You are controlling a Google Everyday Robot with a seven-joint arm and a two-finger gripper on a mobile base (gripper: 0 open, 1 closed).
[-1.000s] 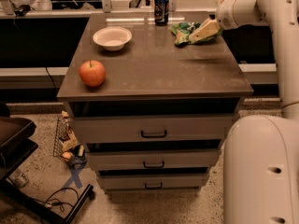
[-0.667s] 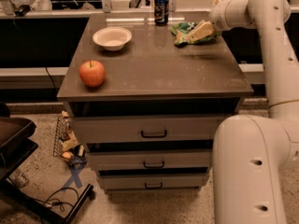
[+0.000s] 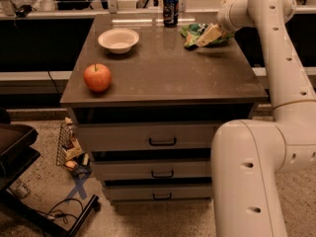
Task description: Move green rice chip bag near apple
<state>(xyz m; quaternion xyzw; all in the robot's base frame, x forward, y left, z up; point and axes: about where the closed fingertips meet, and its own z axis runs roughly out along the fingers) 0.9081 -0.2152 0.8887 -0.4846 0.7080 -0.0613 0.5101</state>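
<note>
Looking at the drawer cabinet (image 3: 168,78), we take it as the reference for every place. The green rice chip bag (image 3: 191,32) lies crumpled on the cabinet's top, near its far right corner. The gripper (image 3: 207,35) is at this same corner. It reaches in from the cabinet's right side, and its pale tip is still above the right part of the bag. The green foil spreads out from under the gripper toward the middle of the cabinet's far edge. We cannot tell whether the gripper is clenched on the bag or released, because its tip and the foil overlap.

The apple (image 3: 97,77) stands on the top near the cabinet's front left corner, stem upward, well apart from the bag and the gripper. A white bowl (image 3: 118,40) sits toward the far left part of the top. A dark soda can (image 3: 170,10) stands upright at the cabinet's far edge. The white arm (image 3: 281,68) rises along the cabinet's right side, and its thick lower segment covers the right ends of the cabinet's drawers (image 3: 148,136).
</note>
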